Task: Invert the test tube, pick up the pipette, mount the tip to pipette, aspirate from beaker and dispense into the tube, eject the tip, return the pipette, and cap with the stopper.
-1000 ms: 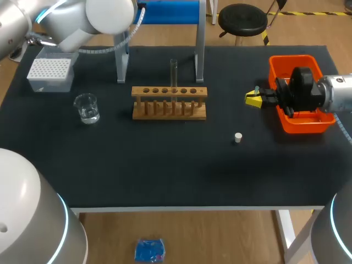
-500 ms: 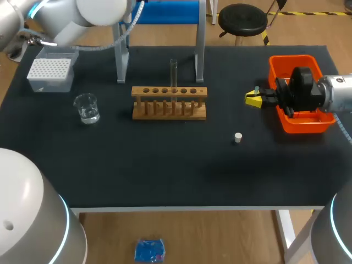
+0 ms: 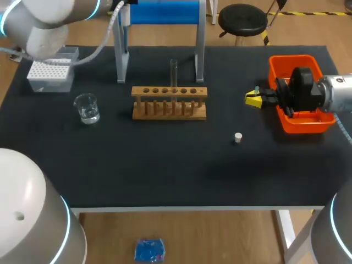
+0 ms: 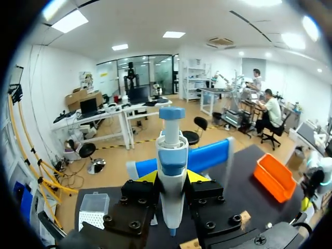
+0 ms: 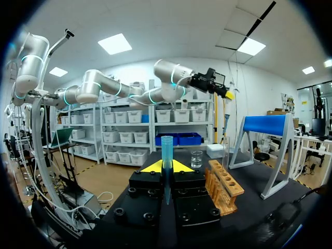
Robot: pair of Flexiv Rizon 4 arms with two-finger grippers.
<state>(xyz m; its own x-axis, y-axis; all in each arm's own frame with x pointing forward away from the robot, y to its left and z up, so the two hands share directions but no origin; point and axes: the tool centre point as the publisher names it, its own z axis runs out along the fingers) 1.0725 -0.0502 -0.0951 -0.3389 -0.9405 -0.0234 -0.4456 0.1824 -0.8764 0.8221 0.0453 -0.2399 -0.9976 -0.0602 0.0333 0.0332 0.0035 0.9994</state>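
— Where is the pipette (image 4: 171, 150)?
— Clamped in the left pincer (image 4: 172, 177), a finger on each side, with its plunger end sticking out past them. The pincer is raised above the desk (image 3: 165, 165), with the tip box (image 3: 50, 74) beside and under it
— And the right pincer (image 3: 253, 99)?
— Well up over the desk, just beside the orange bin (image 3: 291, 59), fingers closed together on a blue tip (image 5: 166, 148) that stands up between them
— The tube (image 3: 174, 71)?
— Upright in the rack (image 3: 169, 104), mid-desk. The beaker (image 3: 86, 108), with clear liquid in it, sits left of the rack, near the tip box. The stopper (image 3: 237, 137) lies on the desk in front of the rack and to its right, apart from everything else
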